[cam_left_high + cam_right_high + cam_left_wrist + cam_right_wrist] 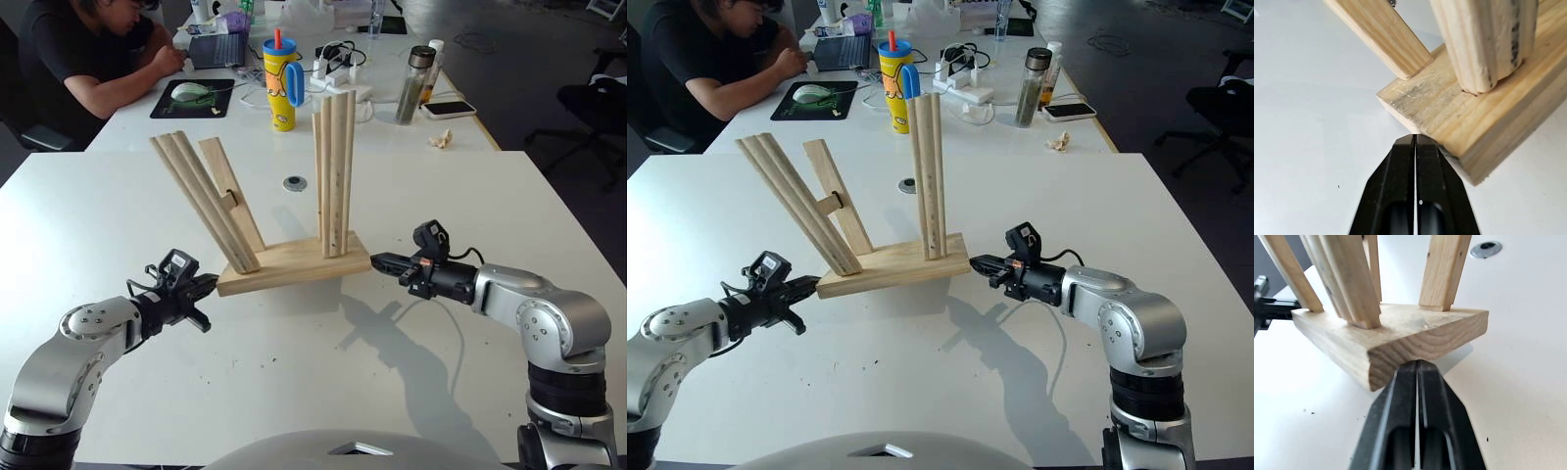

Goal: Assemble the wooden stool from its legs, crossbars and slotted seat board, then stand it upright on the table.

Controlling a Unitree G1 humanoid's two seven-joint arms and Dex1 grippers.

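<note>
1. Eye views: the seat board (294, 264) is held off the table (294, 392) between the two gripper tips, legs (334, 176) pointing up. It probably needs turning over next.
2. Left wrist view: left gripper (1415, 139) clenched empty at the board's corner.
3. Right wrist view: right gripper (1417, 364) clenched empty at the board's end. It must open before it can grasp.

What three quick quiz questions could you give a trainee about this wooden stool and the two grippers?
1. True or false: the stool stands on its legs on the table.
2. The right gripper is: A) open around a leg; B) shut, tip at the seat board's end; C) holding a cup.
3. Which set of legs leans: the one nearer the left gripper or the one nearer the right gripper?
Key: 1 false, the seat board is at the bottom and the legs point up. 2 B. 3 the set nearer the left gripper; the other set stands straight.
</note>
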